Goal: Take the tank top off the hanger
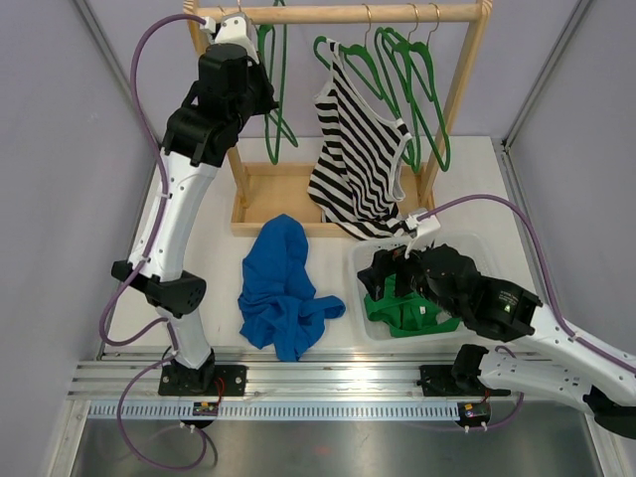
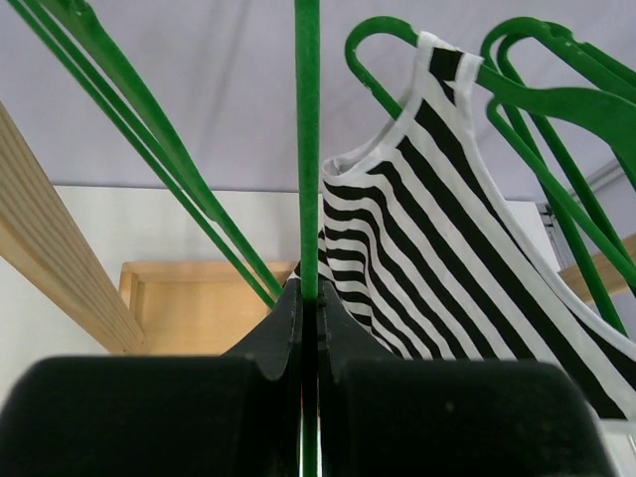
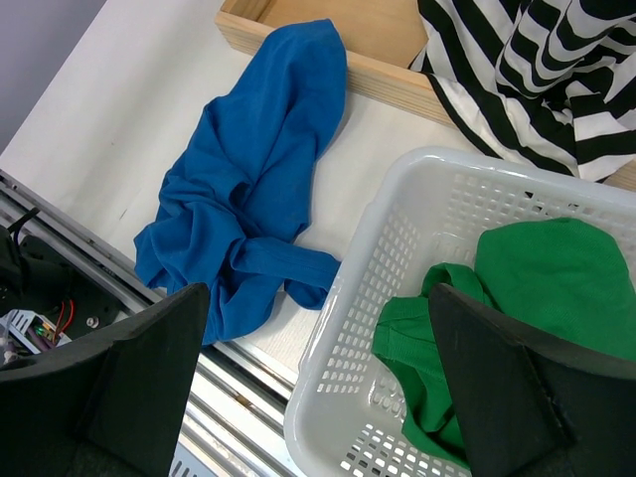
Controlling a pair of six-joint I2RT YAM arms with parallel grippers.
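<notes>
The black-and-white striped tank top [image 1: 356,159] hangs by a strap from a green hanger [image 1: 341,55] on the wooden rail; its hem droops onto the rack base. It also shows in the left wrist view [image 2: 447,248] and the right wrist view [image 3: 537,70]. My left gripper [image 1: 264,94] is up at the rail, left of the tank top, shut [image 2: 309,293] on the thin bar of another, empty green hanger [image 2: 308,149]. My right gripper [image 1: 383,270] is open and empty [image 3: 318,298], low over the near left rim of the white basket [image 3: 397,199].
The basket [image 1: 472,243] holds a green garment [image 1: 402,308]. A blue garment [image 1: 283,283] lies crumpled on the table left of it. The wooden rack has a rail [image 1: 338,13], a right post and a tray base [image 1: 268,199]. More empty green hangers [image 1: 417,89] hang right of the tank top.
</notes>
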